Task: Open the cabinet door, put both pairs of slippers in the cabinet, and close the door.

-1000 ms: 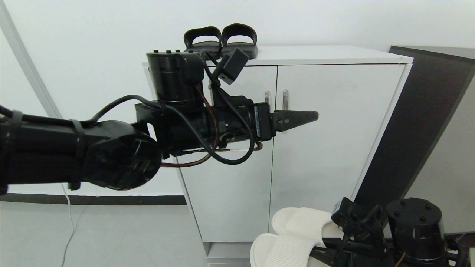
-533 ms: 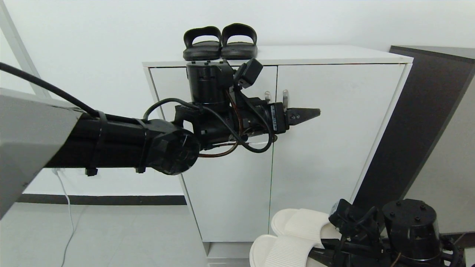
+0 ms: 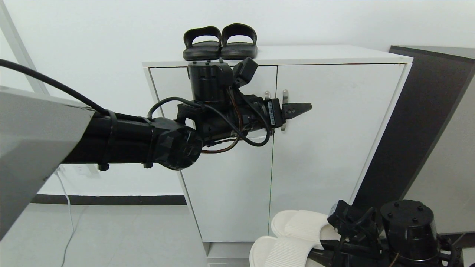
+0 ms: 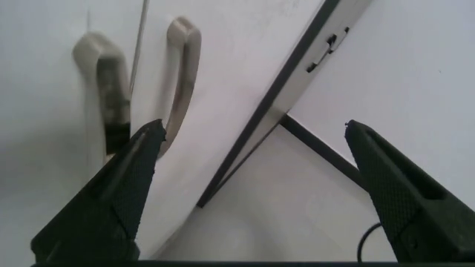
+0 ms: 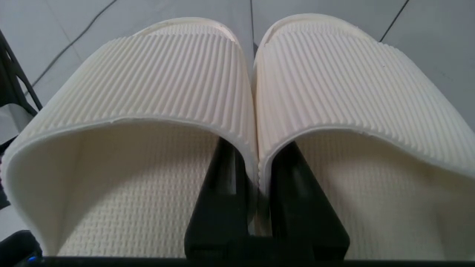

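Observation:
A white two-door cabinet [image 3: 326, 148] stands with both doors closed and two metal handles [image 3: 284, 97] at the centre seam. On its top sits a pair of black slippers [image 3: 220, 40]. My left gripper [image 3: 297, 108] hangs just in front of the handles, level with them. In the left wrist view the left gripper [image 4: 256, 193] is open, with the handles [image 4: 182, 81] beyond one finger. Low at the right, the right gripper [image 5: 256, 178] is shut on the touching inner walls of the white slippers [image 5: 178, 96], which also show as white slippers [image 3: 293, 237] in the head view.
A dark grey panel [image 3: 426, 111] stands against the cabinet's right side. A white wall is behind, and a thin cable [image 3: 70, 222] trails over the grey floor at the left.
My left arm has stretched forward towards the cabinet, and its gripper has risen slightly and come close to the handles. The right arm with the white slippers has barely moved.

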